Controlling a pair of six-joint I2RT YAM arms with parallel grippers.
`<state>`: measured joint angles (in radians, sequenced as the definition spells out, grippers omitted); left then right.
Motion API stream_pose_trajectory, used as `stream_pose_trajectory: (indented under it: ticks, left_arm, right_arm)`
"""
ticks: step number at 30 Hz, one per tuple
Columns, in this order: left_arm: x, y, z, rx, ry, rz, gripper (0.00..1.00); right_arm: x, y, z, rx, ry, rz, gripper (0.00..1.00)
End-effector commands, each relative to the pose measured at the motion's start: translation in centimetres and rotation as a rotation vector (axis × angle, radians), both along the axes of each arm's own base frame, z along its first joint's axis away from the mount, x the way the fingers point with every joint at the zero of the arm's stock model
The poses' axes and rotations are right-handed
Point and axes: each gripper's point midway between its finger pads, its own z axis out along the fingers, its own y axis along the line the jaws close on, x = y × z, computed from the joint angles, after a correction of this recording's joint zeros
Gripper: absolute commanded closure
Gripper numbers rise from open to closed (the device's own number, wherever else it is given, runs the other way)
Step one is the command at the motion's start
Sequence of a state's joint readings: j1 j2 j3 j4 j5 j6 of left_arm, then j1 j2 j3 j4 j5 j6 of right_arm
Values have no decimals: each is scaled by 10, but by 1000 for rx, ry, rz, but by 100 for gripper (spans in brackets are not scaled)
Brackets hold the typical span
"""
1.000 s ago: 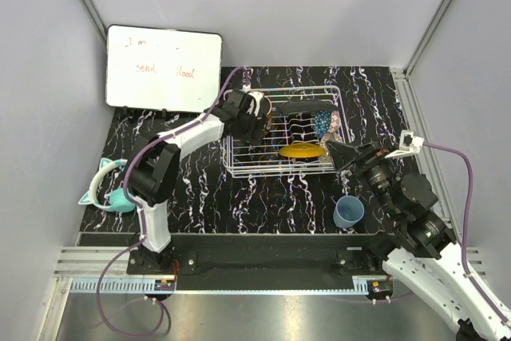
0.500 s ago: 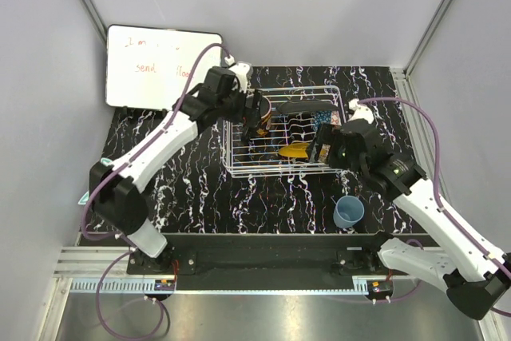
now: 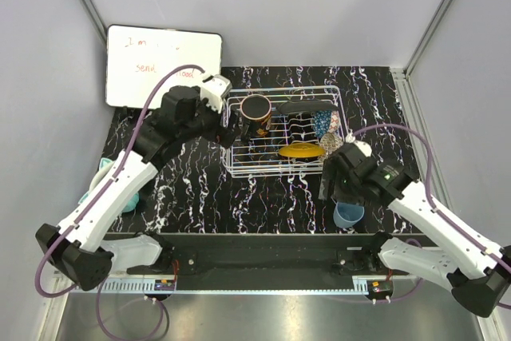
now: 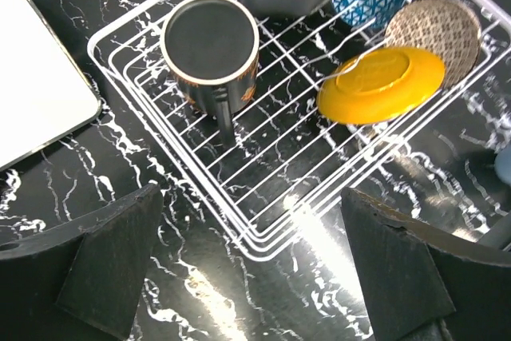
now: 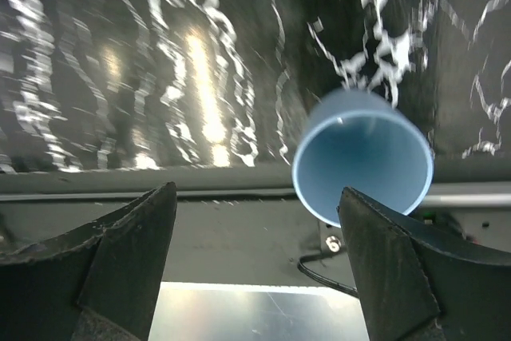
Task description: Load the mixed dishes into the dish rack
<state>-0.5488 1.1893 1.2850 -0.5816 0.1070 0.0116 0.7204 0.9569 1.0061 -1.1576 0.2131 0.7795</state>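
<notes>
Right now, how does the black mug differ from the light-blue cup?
The black mug sits inside the dish rack; the light-blue cup stands outside it on the table, near the front edge. The mug is dark with an orange pattern and a handle; the cup is plain pale blue with no handle showing. Both are round drinking vessels, and neither is gripped.

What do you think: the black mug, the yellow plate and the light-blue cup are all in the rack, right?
Not quite. The light-blue cup stands on the table outside the dish rack, as the top view shows. The black mug and yellow plate are inside.
</notes>
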Motion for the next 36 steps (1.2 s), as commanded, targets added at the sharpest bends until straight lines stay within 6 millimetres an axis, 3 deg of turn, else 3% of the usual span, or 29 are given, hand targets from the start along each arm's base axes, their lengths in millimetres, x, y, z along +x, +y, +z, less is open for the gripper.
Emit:
stream_pose_trajectory:
  ticks: [1,4,8,17,21,22,24,25,28,31,34,36]
  left_arm:
    - [-4,2,-5,34,-44,-49,3]
    - [-9,3,1,19,-57,-57,3]
    - [-12,4,5,17,-72,-66,3]
    - [-18,10,6,10,-88,-52,2]
    - [-19,12,1,9,-82,-41,2]
    - [-19,12,2,4,-81,-35,2]
    - [-19,12,0,0,-76,-31,2]
    - [-18,12,2,-6,-82,-28,2]
    - [-13,15,6,-14,-96,15,2]
    - [-6,21,14,-21,-109,72,2]
    - [-6,15,38,-82,-125,63,1]
    - [-7,11,53,-168,-96,41,1]
  right_arm:
    - [-16,-3,-25,-30,85,-50,10]
    - [-16,-3,-39,-53,100,-63,11]
    - [-11,3,-55,-48,96,-71,23]
    - [-6,0,-96,-138,110,-87,33]
    - [-5,5,-104,-190,111,-57,56]
    - [-7,6,-106,-202,115,-47,72]
    - [-5,9,-103,-202,102,-30,93]
    - [-4,10,-101,-197,93,-23,97]
    - [5,23,-75,-147,29,31,100]
    - [18,48,-24,-54,-74,153,100]
    - [31,83,55,131,-250,293,100]
    - [33,105,121,297,-428,407,100]
